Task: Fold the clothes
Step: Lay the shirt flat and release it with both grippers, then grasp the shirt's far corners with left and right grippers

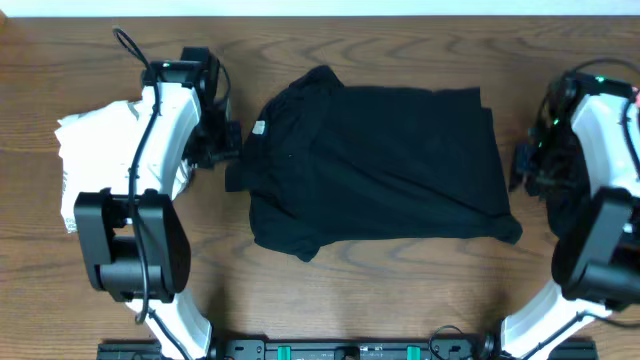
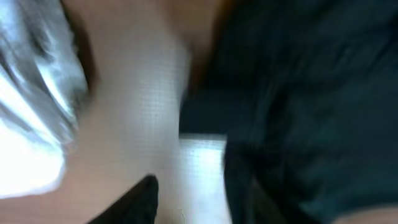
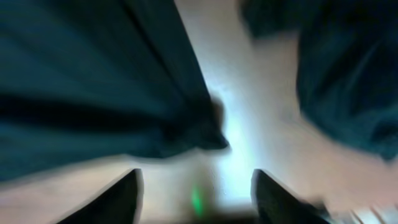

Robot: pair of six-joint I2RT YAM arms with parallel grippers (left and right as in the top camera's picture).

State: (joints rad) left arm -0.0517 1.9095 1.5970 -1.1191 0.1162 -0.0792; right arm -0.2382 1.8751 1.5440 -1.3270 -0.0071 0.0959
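A black shirt lies folded into a rough rectangle in the middle of the wooden table, a small white label near its left edge. My left gripper sits just off that left edge. In the blurred left wrist view the left gripper stands open over bare table, the black shirt to its right. My right gripper is beside the shirt's right edge. In the right wrist view the right gripper is open, nothing between its fingers, the shirt just ahead.
A white, grey-printed garment lies crumpled at the far left, under the left arm, and shows as the white garment in the left wrist view. More dark clothes lie heaped under the right arm, seen as dark clothes at its wrist.
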